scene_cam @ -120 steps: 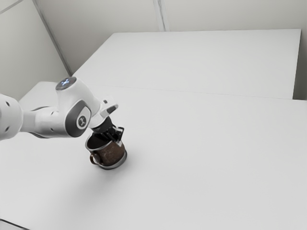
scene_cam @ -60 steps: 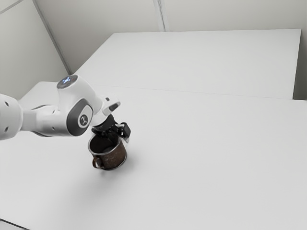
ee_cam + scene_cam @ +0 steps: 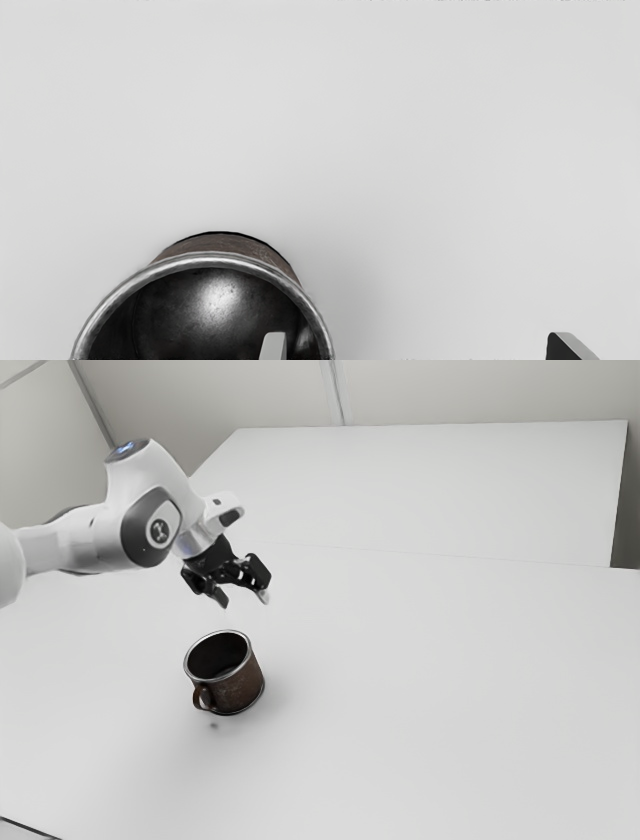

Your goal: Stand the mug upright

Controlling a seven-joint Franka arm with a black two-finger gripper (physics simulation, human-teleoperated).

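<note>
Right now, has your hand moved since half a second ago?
Yes. In the exterior view, my hand has risen clear of the brown metal-rimmed mug, which stands where it stood then.

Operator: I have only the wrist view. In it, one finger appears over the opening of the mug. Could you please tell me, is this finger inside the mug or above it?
Observer: Above it. In the exterior view, the gripper hangs higher than the mug, with a gap between its fingertips and the rim.

Operator: Thank you. And how does the mug stand, please?

Observer: Upright: its base is on the table and its opening faces up.

Operator: On which side is the handle?

Observer: The handle is on the mug's near side in the exterior view, toward that view's lower left.
</note>
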